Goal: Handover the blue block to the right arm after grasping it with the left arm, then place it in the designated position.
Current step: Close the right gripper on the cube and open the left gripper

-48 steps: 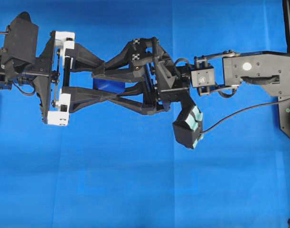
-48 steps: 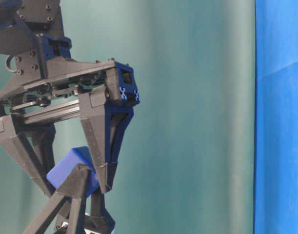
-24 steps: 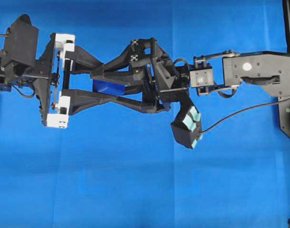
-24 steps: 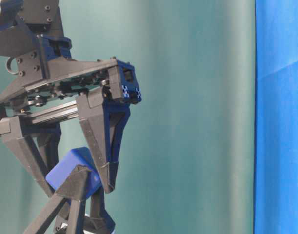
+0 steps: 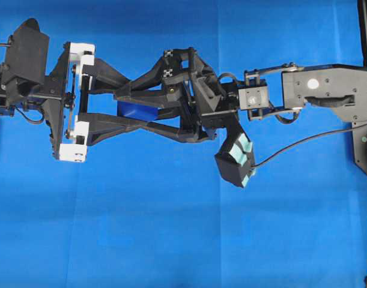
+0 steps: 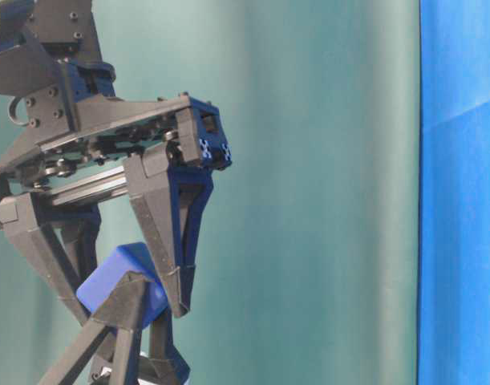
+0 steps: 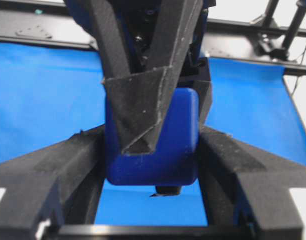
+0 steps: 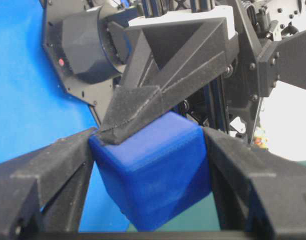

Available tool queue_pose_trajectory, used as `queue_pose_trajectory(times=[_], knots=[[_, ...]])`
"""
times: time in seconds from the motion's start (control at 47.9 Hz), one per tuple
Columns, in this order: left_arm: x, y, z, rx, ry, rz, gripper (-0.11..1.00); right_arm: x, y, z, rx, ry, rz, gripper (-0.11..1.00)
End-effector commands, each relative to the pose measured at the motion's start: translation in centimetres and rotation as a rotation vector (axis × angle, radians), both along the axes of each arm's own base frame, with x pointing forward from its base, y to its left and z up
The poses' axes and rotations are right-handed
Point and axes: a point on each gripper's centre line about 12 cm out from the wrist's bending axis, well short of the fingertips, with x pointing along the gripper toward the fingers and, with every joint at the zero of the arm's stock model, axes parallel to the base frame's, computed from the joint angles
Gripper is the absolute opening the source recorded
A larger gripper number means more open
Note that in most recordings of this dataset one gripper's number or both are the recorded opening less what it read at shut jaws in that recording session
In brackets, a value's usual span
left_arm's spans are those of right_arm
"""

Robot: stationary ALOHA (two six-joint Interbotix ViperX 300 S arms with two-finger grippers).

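The blue block (image 5: 137,111) hangs in the air above the blue cloth (image 5: 171,240), pinched by both grippers at once. My left gripper (image 5: 151,113), the one with white brackets, reaches in from the left and is shut on it; its fingers (image 7: 62,170) press the block's (image 7: 163,155) two sides. My right gripper (image 5: 124,111) comes from the right and is shut on the same block (image 8: 153,175), one finger (image 8: 238,170) on each side. At table level the block (image 6: 115,274) sits between crossed fingers. No mark for the designated position shows on the cloth.
The right arm's body (image 5: 327,90) and its cable (image 5: 303,143) span the right side. A black frame (image 5: 366,36) stands at the right edge. The right wrist's mint-patched camera housing (image 5: 236,161) hangs below the grippers. A green backdrop (image 6: 309,160) fills the table-level view.
The right gripper's fingers have closed in onto the blue block. The left gripper has kept its hold and has not moved.
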Motion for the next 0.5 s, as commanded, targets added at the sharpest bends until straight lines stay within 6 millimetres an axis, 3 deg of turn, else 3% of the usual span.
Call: queue_pose_trajectory(times=[0.0, 0.397, 0.439, 0.48], knots=[[-0.08, -0.46, 1.18, 0.008, -0.036, -0.015, 0.46, -0.01, -0.26, 1.82, 0.013, -0.045, -0.007, 0.53], [0.03, -0.46, 1.13, -0.003, -0.035, -0.014, 0.47, -0.02, -0.2, 1.76, 0.014, -0.044, -0.006, 0.53], [0.03, -0.46, 1.13, -0.001, -0.035, -0.014, 0.52, -0.02, -0.2, 1.76, 0.016, -0.044, -0.007, 0.53], [0.02, -0.51, 1.09, -0.001, -0.032, -0.016, 0.64, -0.02, -0.13, 1.76, 0.016, -0.044, -0.005, 0.53]])
